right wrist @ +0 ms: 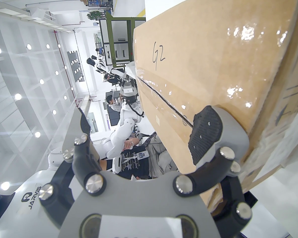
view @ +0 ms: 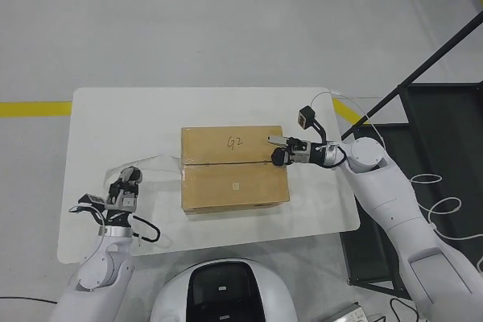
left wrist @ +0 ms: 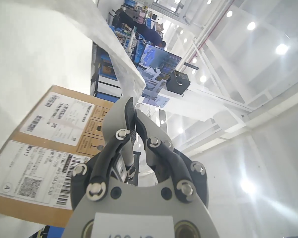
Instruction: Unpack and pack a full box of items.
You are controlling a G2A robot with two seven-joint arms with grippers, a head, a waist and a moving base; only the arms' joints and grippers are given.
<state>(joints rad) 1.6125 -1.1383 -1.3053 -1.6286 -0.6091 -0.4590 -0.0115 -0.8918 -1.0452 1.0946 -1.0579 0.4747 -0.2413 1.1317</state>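
Open factory hall, grey floor with a yellow line. A white table with rounded corners [view: 97, 121] stands in front of the robot.

- A brown cardboard box [view: 233, 165], flaps down and centre seam running left to right, sits about mid-table.
- The left gripper [view: 125, 187] is over the table toward its near left corner. Its fingers are pinched tight on the end of a clear, filmy strip of packing tape [view: 157, 158]. The strip runs back to the box's left end at seam height and looks twisted.
- The right gripper [view: 280, 150] is at the box's right end, by the seam. Its jaws are spread wide and hold nothing. The back of one finger lies against the top face at the edge, and the other finger stands clear of the cardboard.

Likely troubles, as I judge them:
- The box is braced, not clamped. A hard pull on the tape could drag or swing it toward the left edge of the table.
- A twisted strip may fold onto itself and snap, leaving a stub on the seam.
- The adhesive may cling to the left fingers, so the strip won't drop when released.
- The top looks glossy near the seam. I cannot tell how much tape is left there, and any remnant could keep the flaps from lifting cleanly.
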